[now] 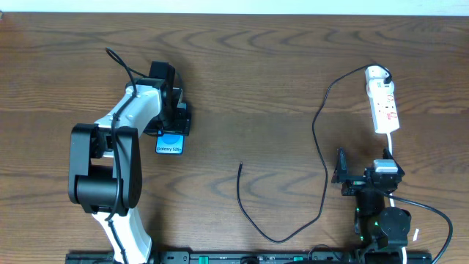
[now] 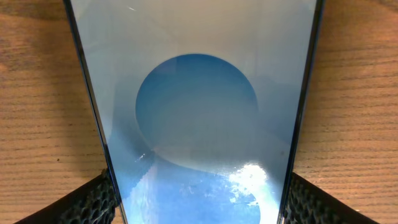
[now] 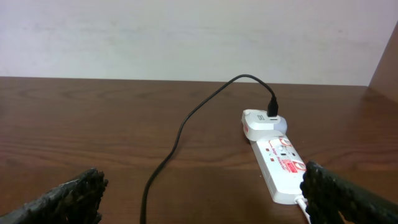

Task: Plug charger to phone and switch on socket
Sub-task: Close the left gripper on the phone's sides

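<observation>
Left pincer (image 1: pixel 172 130) is down over the phone (image 1: pixel 170 145) on the left half of the table (image 1: pixel 256 66). In the left wrist view its pads (image 2: pixel 93 202) are at both long edges of the phone, closing but not yet clamped on it. The screen faces up, and only the end with the "Galaxy S25" text shows past the pincer from overhead.

Right pincer (image 1: pixel 365 174) is spread wide with nothing between the fingers, held well above the table on the right, just short of the near end of the socket (image 1: pixel 384 106).

The socket lies lengthwise on the far right of the table. A white adapter (image 3: pixel 264 121) is plugged into its far end, and the charger (image 1: pixel 322 147) runs out of that. The cable loops toward the near edge of the table and back up. Its connector tip (image 1: pixel 241 165) lies loose mid-table, between the phone and the right arm, well apart from both.

Can't read the socket's switch position.
</observation>
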Available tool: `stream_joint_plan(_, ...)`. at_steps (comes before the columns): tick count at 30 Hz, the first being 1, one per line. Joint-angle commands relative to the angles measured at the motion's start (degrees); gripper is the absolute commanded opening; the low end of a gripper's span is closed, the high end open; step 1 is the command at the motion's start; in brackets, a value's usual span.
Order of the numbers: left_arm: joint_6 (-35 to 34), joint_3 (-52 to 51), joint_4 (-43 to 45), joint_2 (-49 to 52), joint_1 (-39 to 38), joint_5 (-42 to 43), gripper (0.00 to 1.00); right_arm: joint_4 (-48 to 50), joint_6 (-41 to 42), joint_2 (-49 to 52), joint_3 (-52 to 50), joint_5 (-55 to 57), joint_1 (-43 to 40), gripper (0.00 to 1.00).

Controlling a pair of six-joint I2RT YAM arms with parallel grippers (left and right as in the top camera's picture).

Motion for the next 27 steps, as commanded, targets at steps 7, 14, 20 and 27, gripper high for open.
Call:
stream_joint_plan(7, 0.20, -0.96, -0.35, 2.05, 0.13, 0.85, 0.76, -0.26, 0.20, -0.33, -0.09, -0.09, -0.57, 0.99)
stream_joint_plan(14, 0.17, -0.96, -0.33, 2.05, 0.13, 0.85, 0.74, -0.24, 0.20, -0.33, -0.09, -0.09, -0.57, 0.99)
stream_joint_plan(20, 0.17, -0.96, -0.31, 2.05, 0.13, 0.85, 0.72, -0.26, 0.20, -0.33, -0.09, -0.11, -0.57, 0.99)
stream_joint_plan(27, 0.17, -0.96, -0.31, 2.05, 0.13, 0.85, 0.68, -0.26, 0.20, -0.33, -0.09, -0.11, -0.57, 0.99)
